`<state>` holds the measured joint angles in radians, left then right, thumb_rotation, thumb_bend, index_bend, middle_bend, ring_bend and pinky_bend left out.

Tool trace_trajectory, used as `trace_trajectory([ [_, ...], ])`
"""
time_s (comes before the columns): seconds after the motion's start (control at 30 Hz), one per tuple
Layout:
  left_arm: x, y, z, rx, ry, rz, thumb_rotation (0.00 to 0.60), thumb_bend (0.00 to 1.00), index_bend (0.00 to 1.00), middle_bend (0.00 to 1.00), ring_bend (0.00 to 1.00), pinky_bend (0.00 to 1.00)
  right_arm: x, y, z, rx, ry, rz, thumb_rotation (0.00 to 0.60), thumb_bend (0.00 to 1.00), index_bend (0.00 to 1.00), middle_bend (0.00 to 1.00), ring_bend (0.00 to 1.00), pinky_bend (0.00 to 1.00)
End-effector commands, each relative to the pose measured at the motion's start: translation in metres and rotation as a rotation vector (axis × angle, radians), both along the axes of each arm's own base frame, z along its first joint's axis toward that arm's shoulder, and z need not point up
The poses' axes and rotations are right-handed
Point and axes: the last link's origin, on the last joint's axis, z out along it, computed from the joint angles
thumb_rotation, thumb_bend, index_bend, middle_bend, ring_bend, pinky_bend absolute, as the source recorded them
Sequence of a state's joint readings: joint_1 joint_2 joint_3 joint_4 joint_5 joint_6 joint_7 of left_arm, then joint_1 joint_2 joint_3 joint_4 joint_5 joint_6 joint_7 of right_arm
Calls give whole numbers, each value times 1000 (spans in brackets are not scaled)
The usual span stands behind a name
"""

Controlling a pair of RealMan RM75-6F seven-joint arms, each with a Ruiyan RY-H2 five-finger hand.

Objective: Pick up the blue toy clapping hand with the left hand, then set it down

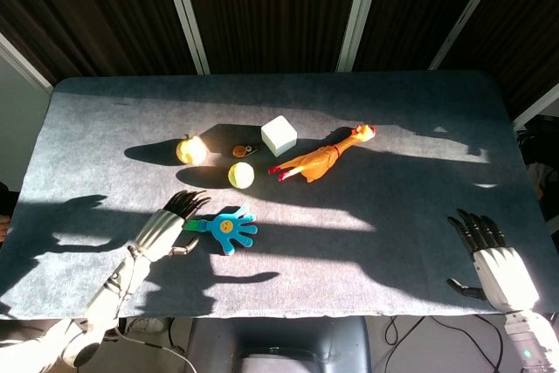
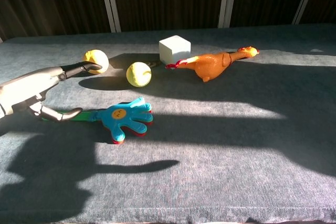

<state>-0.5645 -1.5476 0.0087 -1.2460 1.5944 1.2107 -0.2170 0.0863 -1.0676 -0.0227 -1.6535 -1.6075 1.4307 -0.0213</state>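
**Clapper lies on the surface, left hand open beside it**

The blue clapper (image 1: 229, 229) lies flat on the grey surface (image 1: 393, 128), in the front left part. Its blue palm with a small yellow face points to the right, and its green handle (image 2: 79, 114) points to the left. In the chest view a red layer shows under the blue fingers.

The left hand (image 1: 162, 230) is just left of the clapper, above the handle end. Its fingers are spread and hold nothing — in the chest view the thumb curves down close to the handle, but I cannot tell if it touches it. The other fingers reach forward, toward the far side of the surface.

The right hand (image 1: 492, 261) is at the front right corner, well apart from all the toys. It holds nothing, and its dark fingers are straight and apart.

Behind the clapper there are two yellow balls — one (image 2: 138, 74) near it in the light, the other (image 2: 95, 60) further left, partly behind the left fingers in the chest view. A white cube (image 1: 279, 135) stands near the middle, and a small dark thing (image 1: 242, 151) lies just to its left. An orange rubber chicken (image 1: 318, 161) lies to the right of the cube, with its head toward the far right.
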Motion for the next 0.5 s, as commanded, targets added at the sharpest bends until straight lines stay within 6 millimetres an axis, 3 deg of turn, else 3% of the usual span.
trace_trajectory([
  [0.03,-6,-30,36,60,57,-36,600,396,11,0,0,0,0,0,0,-2,1,0,600,193,0,0,0,0],
  [0.13,-20,-64,64,133,121,-16,600,391,5,0,0,0,0,1,0,-7,7,2,600,193,0,0,0,0],
  [0.17,-32,-86,79,185,155,20,600,391,3,0,0,0,0,2,0,-11,11,5,600,192,0,0,0,0],
  [0.2,-52,-121,95,240,138,113,600,391,2,0,0,0,1,3,-1,-12,21,12,600,192,0,0,0,0],
  [0.23,-58,-130,97,255,140,146,600,393,2,0,0,0,1,4,-1,-13,22,12,600,193,0,0,0,0],
  [0.5,-69,-130,108,286,218,189,600,395,0,0,0,0,0,3,-6,-24,44,3,600,192,0,0,0,0],
])
